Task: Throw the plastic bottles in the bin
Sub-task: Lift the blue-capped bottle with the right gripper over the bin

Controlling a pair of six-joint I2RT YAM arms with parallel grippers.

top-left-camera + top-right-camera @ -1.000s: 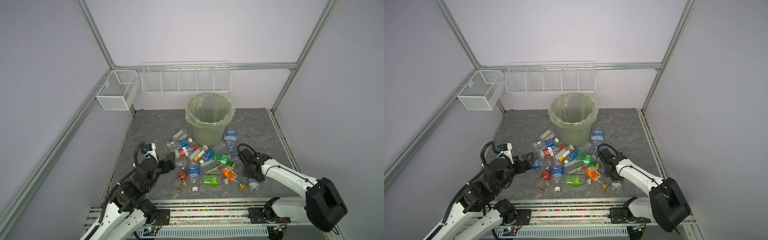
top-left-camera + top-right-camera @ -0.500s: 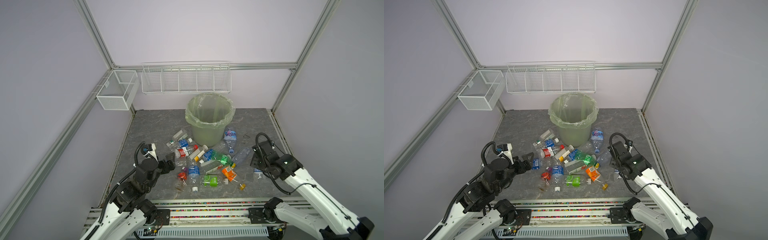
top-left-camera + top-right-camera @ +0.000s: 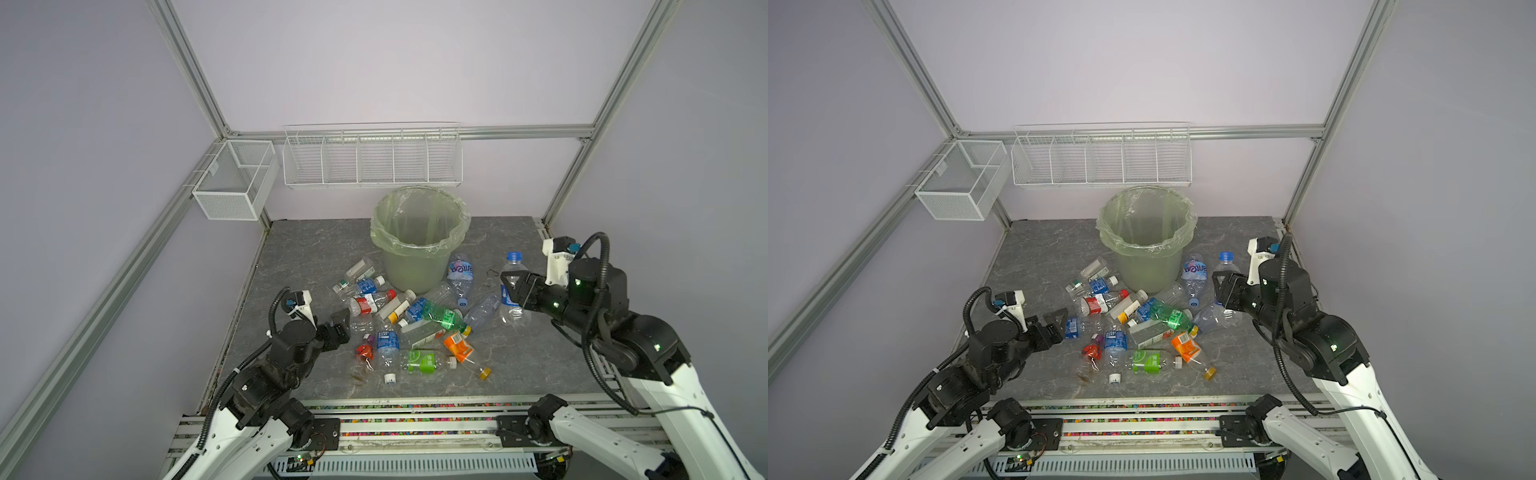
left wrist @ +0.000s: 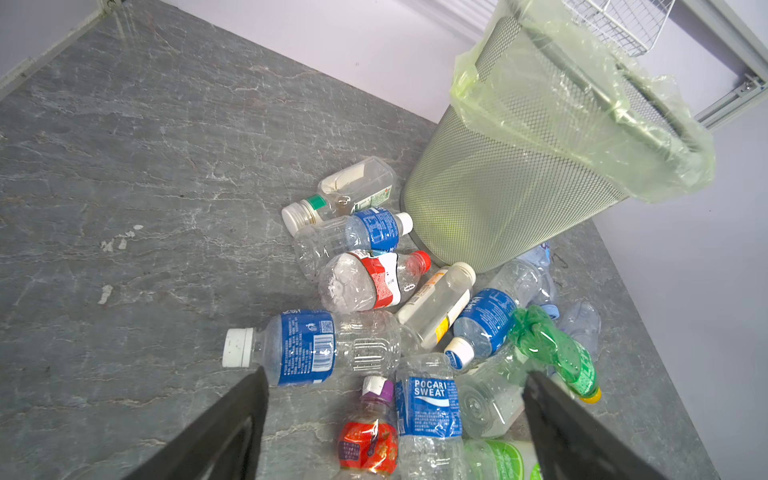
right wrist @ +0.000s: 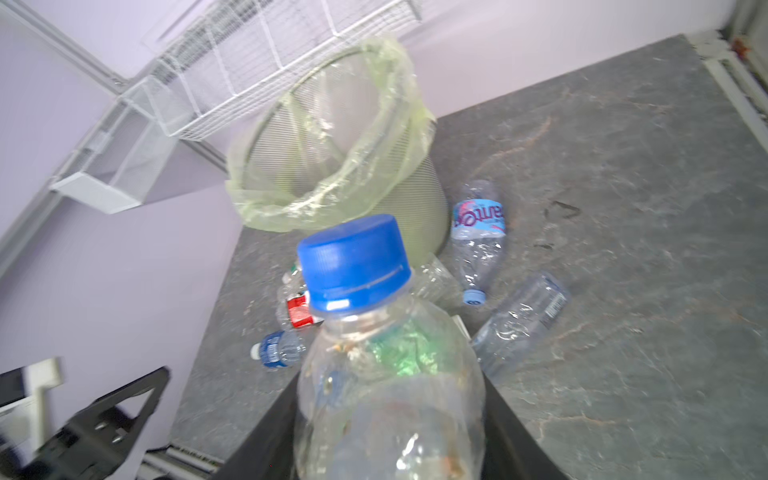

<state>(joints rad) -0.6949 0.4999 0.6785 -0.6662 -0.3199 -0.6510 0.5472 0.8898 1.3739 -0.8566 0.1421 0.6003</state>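
Clear, thin plastic is what my right claw point(image 3: 515, 293) is holding: one bottle point(image 5: 390, 374), gripped around its body, blue cap point(image 5: 353, 262) up, lifted off the table point(image 3: 316, 257) to the right of the bin point(image 3: 409, 270) and not yet over it. The wall of that bottle looks soft and dented. I judge that it could buckle between my jaws, twist, and slide out before I reach the rim.

The bin's mouth stands higher than my claw does now. If I swing across without rising first, the bottle's cap or my fingers could hit the wall and push the bin over, or drag it into the pile. The bag point(image 3: 457, 232) hangs loose and crumpled over the rim; a low pass could catch it and pull it inward. If I let go early, the bottle drops beside the bin among the others.

My left claw point(image 3: 343, 321) is empty and spread wide at the left edge of the bottles point(image 3: 415, 328), which lie heaped on the table in front of the bin, several touching. A careless closing there may pinch two at once or send one rolling.
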